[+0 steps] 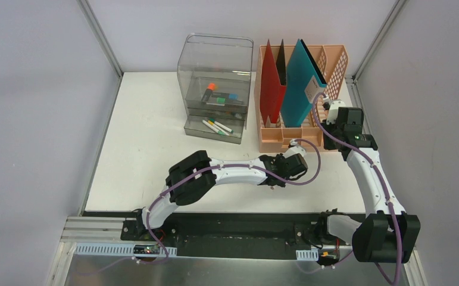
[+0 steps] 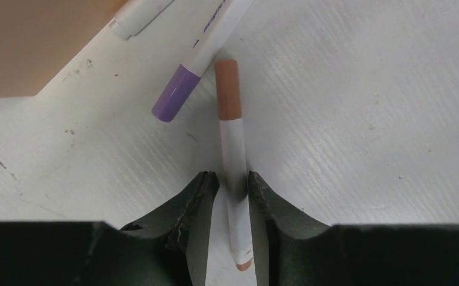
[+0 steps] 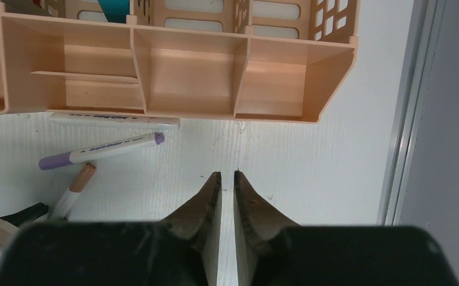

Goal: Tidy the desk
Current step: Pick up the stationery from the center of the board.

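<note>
A white counter (image 1: 149, 149) walled in grey fills the frame, and from my remote seat the tidying looks partly done. A red folder (image 1: 271, 83) and a teal folder (image 1: 301, 83) stand upright in the peach file rack (image 1: 274, 140) at the back, and beside it the clear drawer box (image 1: 215, 59) has its lowest drawer pulled out with several markers (image 1: 218, 126) lying inside. I judge three pens are left to stow, all loose on the counter in front of the rack: a tan-capped marker (image 2: 229, 95), a purple-capped marker (image 2: 176, 101) and a white pen (image 3: 114, 119) tight against the rack's base. My left claw (image 2: 234, 182) stands narrow on the tan-capped marker's white barrel, which lies flat on the counter. My right claw (image 3: 227, 179) is nearly closed on nothing, hovering over bare counter near the rack's right end. From above, the left wrist hides the loose pens. The upper drawers show only coloured blurs, the white pen's cap is cut off, and no lettering is readable.
</note>
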Available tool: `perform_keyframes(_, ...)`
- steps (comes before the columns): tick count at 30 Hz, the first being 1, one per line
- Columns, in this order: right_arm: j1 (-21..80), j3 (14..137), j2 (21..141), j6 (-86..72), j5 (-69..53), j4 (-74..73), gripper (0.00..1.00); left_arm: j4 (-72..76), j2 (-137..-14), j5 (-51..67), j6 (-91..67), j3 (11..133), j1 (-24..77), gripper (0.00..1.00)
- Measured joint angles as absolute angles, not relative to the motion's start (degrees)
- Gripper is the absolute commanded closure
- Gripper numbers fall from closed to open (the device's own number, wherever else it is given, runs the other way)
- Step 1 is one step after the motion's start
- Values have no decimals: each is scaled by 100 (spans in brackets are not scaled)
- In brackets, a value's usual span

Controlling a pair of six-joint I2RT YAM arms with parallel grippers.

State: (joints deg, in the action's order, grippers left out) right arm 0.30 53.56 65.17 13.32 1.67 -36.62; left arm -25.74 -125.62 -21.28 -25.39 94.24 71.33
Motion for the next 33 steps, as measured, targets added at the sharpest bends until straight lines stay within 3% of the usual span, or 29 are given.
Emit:
perform_keyframes(8, 30, 5356, 6517, 1334, 119, -3664, 87, -2722, -12562, -2276, -2421, 9435, 7157, 100)
perform_keyframes(17, 30, 5356, 6517, 1420, -427, -3730, 92, -2676, -12011, -2504, -2324, 8604, 7201, 100)
perform_keyframes(24, 30, 5476, 6698, 2119, -1636, -4381, 100, -2141, -10901, -2561, -2287, 7074, 7201, 100)
perform_keyframes(33, 97, 5583, 6831, 2696, -2556, -4974, 100, -1013, -9437, -2993, -2394, 5618, 7063, 100)
